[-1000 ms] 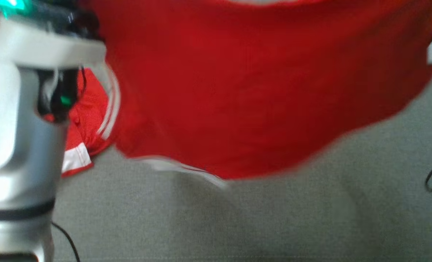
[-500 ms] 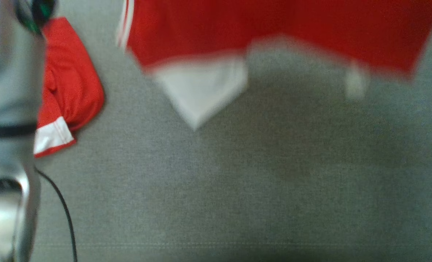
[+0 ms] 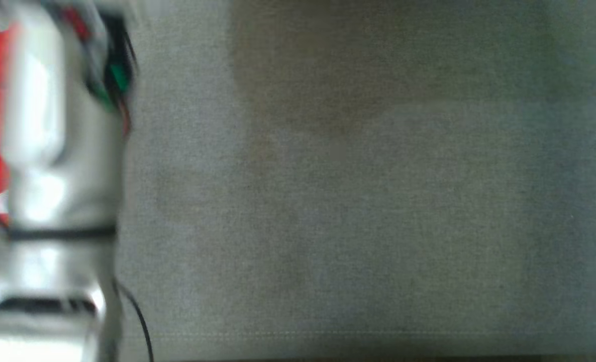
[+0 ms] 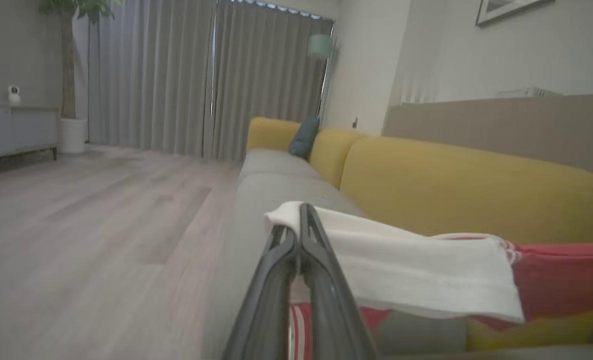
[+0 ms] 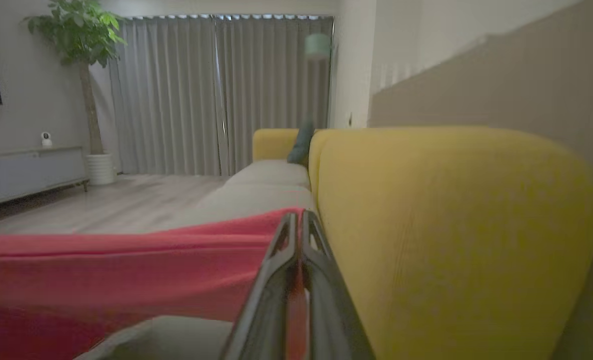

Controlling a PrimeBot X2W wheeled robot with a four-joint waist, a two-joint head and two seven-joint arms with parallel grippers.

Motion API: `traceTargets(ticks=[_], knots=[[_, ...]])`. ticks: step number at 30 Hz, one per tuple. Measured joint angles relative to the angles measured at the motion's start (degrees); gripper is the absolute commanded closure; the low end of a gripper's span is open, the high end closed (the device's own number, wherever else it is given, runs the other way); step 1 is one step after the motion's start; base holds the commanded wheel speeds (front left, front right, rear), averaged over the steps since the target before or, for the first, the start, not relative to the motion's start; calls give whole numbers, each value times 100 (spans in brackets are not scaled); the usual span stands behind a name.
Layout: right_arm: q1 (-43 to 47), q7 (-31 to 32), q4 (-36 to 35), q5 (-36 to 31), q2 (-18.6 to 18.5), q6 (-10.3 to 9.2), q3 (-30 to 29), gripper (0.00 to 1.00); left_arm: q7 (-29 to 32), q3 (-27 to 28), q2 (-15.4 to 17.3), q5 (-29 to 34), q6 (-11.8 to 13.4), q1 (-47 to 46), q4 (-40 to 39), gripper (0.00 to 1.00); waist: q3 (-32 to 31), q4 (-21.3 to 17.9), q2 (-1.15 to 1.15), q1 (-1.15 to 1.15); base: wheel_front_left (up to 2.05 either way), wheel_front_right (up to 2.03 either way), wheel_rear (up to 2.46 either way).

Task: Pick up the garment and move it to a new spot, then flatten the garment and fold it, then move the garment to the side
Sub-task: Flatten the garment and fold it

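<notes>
Garment [image 5: 126,270]: red fabric with a broad white band [image 4: 416,280] and thin white stripes next to it. It is lifted, not lying flat, and stretched sideways as a taut sheet over the grey sofa seat [image 4: 266,185], in front of the yellow backrest [image 4: 451,190]. The white band's corner is pinched at the tips of the left gripper [image 4: 301,215]. A red edge is pinched in the right gripper [image 5: 299,220]. Both grippers are clamped tight. The red part is slightly blurred.

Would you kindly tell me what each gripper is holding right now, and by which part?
The red-and-white fabric garment: the left gripper pinches its white band, the right gripper a red edge.
</notes>
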Motion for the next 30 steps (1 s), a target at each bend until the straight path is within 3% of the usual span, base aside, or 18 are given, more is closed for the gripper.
traceTargets(ticks=[7, 11, 19, 30], knots=[[1940, -33, 304, 548, 233, 0, 394, 100, 1, 158, -202, -241, -183, 2248, 194, 100, -274, -101, 0, -2, 0, 0, 0], [2832, -32, 278, 776, 249, 0, 652, 100, 1, -41, -196, -641, -179, 3177, 193, 100, -546, -163, 0, -2, 0, 0, 0], [4043, 45, -87, 1149, 249, 0, 881, 100, 2, -433, -175, -1107, 124, 4447, -88, 100, -1165, -228, 0, -3, 0, 0, 0], [5583, 328, -557, 1211, 277, 0, 917, 100, 3, -664, -154, -1192, 170, 5849, -259, 100, -2035, -153, 1, -3, 0, 0, 0]])
